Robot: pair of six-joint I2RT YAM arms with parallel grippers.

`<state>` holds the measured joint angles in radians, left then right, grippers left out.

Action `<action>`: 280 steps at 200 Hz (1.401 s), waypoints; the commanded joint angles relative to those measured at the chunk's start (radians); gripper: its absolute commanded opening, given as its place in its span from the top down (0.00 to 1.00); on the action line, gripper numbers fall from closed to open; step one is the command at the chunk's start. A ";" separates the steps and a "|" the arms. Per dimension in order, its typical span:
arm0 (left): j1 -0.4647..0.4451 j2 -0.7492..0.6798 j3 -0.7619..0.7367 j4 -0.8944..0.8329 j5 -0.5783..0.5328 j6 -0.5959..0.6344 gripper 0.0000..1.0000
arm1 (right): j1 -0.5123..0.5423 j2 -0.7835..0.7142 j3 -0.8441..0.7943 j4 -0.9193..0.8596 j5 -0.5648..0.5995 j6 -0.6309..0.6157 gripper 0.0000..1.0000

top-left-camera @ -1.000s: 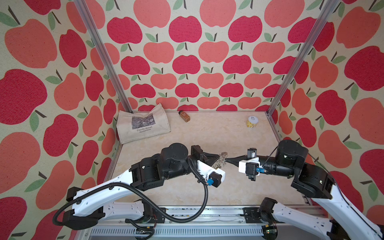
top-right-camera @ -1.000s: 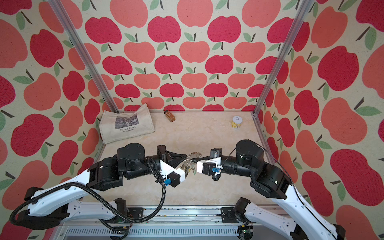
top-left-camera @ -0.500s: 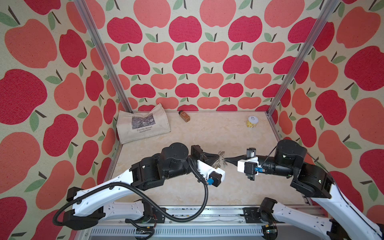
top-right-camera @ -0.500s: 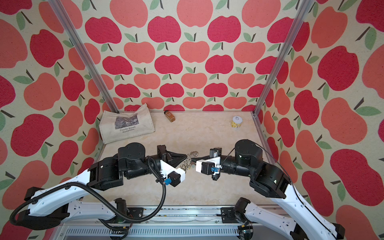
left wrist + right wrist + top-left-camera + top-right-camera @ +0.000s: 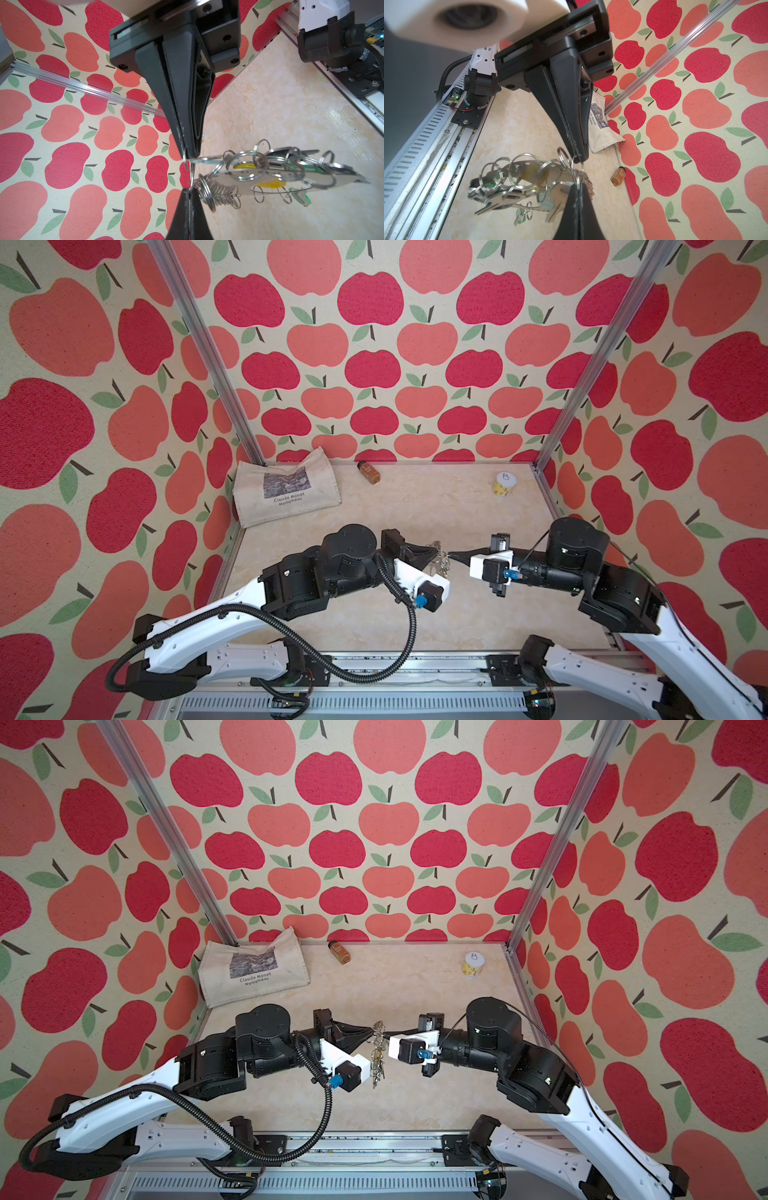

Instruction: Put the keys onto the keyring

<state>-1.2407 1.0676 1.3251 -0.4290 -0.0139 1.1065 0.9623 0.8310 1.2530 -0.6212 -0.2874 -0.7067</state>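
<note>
Because your left pincer [image 5: 190,154] and right pincer [image 5: 189,190] clench opposite sides of one split ring [image 5: 192,174], the keyring [image 5: 245,186] hangs steadied above the worktop [image 5: 291,93], presumably for threading.

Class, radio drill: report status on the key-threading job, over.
Both shut: left tool and right tool pinch a split ring of the keyring, held aloft between them. The keys hang beside it; threaded or not, unclear. Nothing in the way.

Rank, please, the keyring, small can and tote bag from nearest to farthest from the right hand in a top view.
1. keyring, pinched by the right hand, above mid-table.
2. small can, back right.
3. tote bag, back left corner.
</note>
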 commanded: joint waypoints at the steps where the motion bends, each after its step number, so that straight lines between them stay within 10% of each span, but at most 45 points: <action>1: -0.014 -0.001 0.052 0.061 0.085 -0.013 1.00 | 0.004 0.039 0.023 0.005 0.044 0.031 1.00; 138: -0.004 -0.074 -0.070 0.228 0.098 -0.032 1.00 | -0.133 0.145 0.092 -0.045 -0.128 0.201 1.00; 242: 0.074 -0.163 -0.255 0.380 -0.010 -0.395 1.00 | -0.145 0.131 0.095 -0.023 -0.126 0.279 1.00; 280: 0.066 -0.144 -0.211 0.299 -0.007 -0.510 0.72 | -0.144 0.120 0.104 -0.023 -0.130 0.301 1.00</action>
<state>-1.1702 0.9207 1.0760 -0.1005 -0.0036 0.7242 0.8242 0.9688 1.3224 -0.6746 -0.3950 -0.4435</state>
